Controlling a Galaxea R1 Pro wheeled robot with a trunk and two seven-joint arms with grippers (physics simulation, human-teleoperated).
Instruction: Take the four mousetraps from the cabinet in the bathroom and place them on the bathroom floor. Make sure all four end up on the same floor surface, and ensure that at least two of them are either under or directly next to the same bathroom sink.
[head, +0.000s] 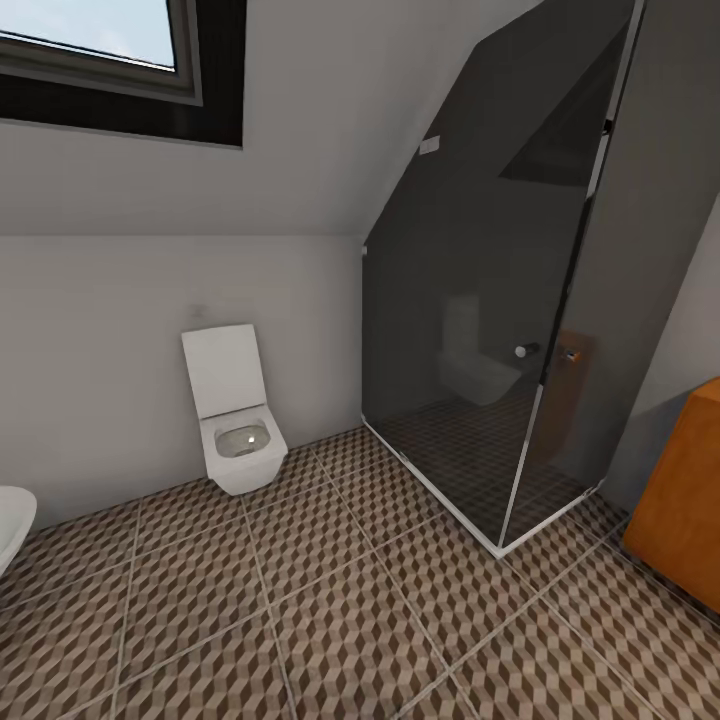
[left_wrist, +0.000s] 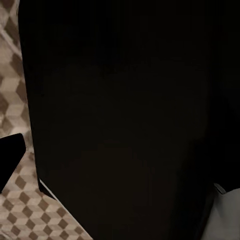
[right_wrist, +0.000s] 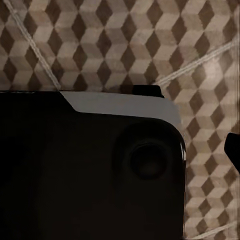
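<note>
Right wrist view gives me dark robot body over the bathroom floor (right_wrist: 125, 45), and the left wrist view is much the same, so I cannot tell how either claw stands. From the head camera the cabinet (head: 685, 500) sits at my far right, cut off by the frame edge, nearer my right arm; I judge I must turn right. No mousetraps visible; drawers unseen

Black matte body panels (right_wrist: 75, 175) with a round recessed hub (right_wrist: 148, 161), a pale grey rounded trim strip (right_wrist: 120, 106) along one edge
</note>
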